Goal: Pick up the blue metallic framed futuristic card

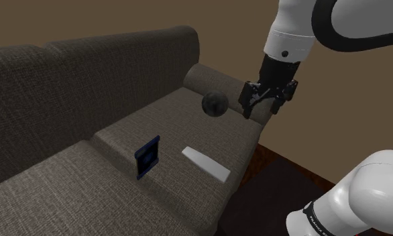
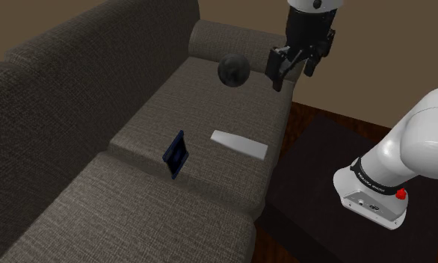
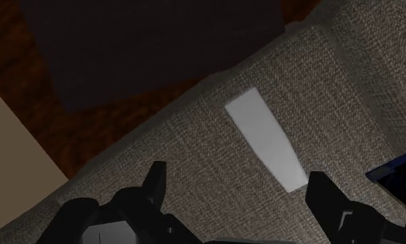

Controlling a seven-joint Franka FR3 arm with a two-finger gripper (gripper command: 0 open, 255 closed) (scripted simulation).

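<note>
A black two-finger claw (image 1: pixel 262 108) hangs in the air above the front edge of a brown-grey fabric sofa (image 1: pixel 68 87), near its armrest. Its fingers are spread apart with nothing between them. Closest to it, just beside and a little lower, a dark ball (image 1: pixel 214 103) rests on the seat cushion. Farther down and out from the claw, a flat white slab (image 1: pixel 205 163) lies on the cushion near its front edge. Beyond the slab, well apart from the claw, is the blue-framed card (image 1: pixel 147 157), thin and dark-faced. It stands on edge where two seat cushions meet.

Likely risks: the ball sits near the claw's path, so a brush could set it rolling. The slab lies between the claw and the card and might be nudged or grabbed by mistake. The card is slim and balanced on soft fabric, so a misaligned finger could tip it flat or push it into the cushion seam.

The arm's white base joint (image 2: pixel 374 175) carries small lettering that is too small to read. No other writing is visible.
</note>
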